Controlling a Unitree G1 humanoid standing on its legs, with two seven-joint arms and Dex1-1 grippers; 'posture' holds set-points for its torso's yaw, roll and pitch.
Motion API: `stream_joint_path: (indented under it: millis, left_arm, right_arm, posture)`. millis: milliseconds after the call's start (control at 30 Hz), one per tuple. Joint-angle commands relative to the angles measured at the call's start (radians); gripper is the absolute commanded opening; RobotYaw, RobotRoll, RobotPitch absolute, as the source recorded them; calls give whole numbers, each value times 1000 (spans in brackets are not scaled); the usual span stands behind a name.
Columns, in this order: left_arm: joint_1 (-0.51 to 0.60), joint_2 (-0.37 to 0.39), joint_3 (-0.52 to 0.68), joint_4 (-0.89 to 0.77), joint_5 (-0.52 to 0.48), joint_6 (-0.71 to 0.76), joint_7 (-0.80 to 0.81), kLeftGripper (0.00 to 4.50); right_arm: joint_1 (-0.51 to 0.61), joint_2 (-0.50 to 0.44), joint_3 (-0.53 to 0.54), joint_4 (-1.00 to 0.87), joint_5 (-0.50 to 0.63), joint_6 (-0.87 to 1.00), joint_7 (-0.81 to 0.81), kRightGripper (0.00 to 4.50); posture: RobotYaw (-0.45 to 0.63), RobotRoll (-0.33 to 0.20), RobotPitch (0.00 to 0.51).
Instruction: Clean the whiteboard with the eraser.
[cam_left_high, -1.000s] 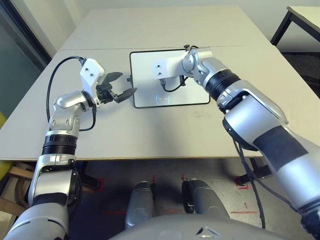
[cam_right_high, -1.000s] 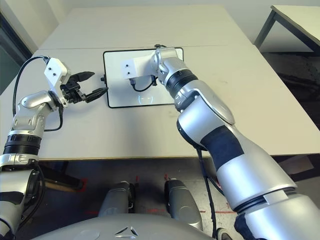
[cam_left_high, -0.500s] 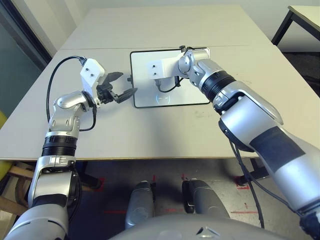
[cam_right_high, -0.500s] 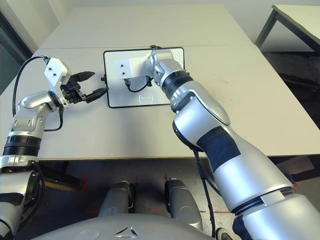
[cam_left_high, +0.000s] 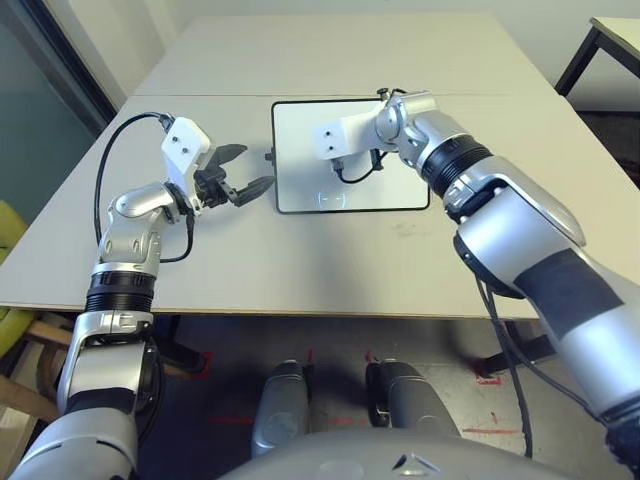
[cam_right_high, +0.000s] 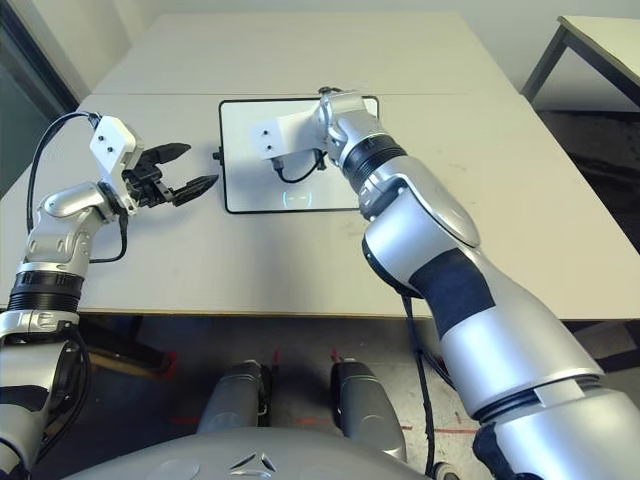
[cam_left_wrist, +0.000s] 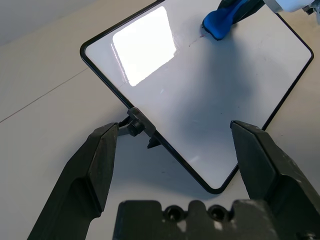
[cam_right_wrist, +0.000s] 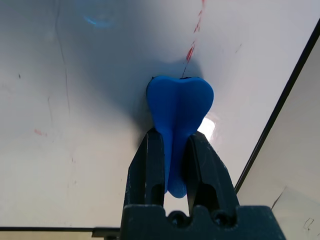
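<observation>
The whiteboard (cam_left_high: 300, 150) lies flat at the middle of the table, white with a thin black frame. My right gripper (cam_right_wrist: 172, 137) is shut on the blue eraser (cam_right_wrist: 180, 107) and presses its wide end onto the board near the middle. A faint red streak (cam_right_wrist: 192, 50) runs on the board just beyond the eraser. The eraser (cam_left_wrist: 223, 20) also shows in the left wrist view. My left gripper (cam_left_high: 250, 170) hovers open just left of the board, its fingers on either side of the board's small black side knob (cam_left_wrist: 135, 125) without touching it.
The board rests on a pale grey table (cam_left_high: 200, 260) with free surface all around it. A seam (cam_left_high: 180, 96) crosses the table behind the board. A second table (cam_left_high: 615, 35) stands at the far right. A black cable (cam_left_high: 105, 170) loops from my left wrist.
My right gripper slid the eraser left across the board, then back a little to the right. The head view shifted slightly. The left arm has stayed put.
</observation>
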Motion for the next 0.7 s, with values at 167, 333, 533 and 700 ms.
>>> stream_joint_path:
  millis: [167, 333, 533, 700]
  left_arm:
    - [-20, -7, -3, 33, 7, -12, -7, 4500]
    - [-27, -9, -5, 40, 8, -16, -9, 4500]
    - [-27, -6, -3, 38, 7, -16, -9, 4500]
    - [-29, -15, -1, 34, -1, -17, -10, 4500]
  right_arm:
    - [47, -30, 17, 21, -22, 10, 30, 368]
    - [33, -8, -13, 15, 2, 17, -3, 368]
    - [12, 2, -31, 6, 17, 12, 41, 368]
    - [32, -60, -19, -75, 15, -41, 179, 368]
  posture:
    - [4, 0, 62]
    - [4, 0, 62]
    - [8, 0, 59]
    - [-6, 0, 61]
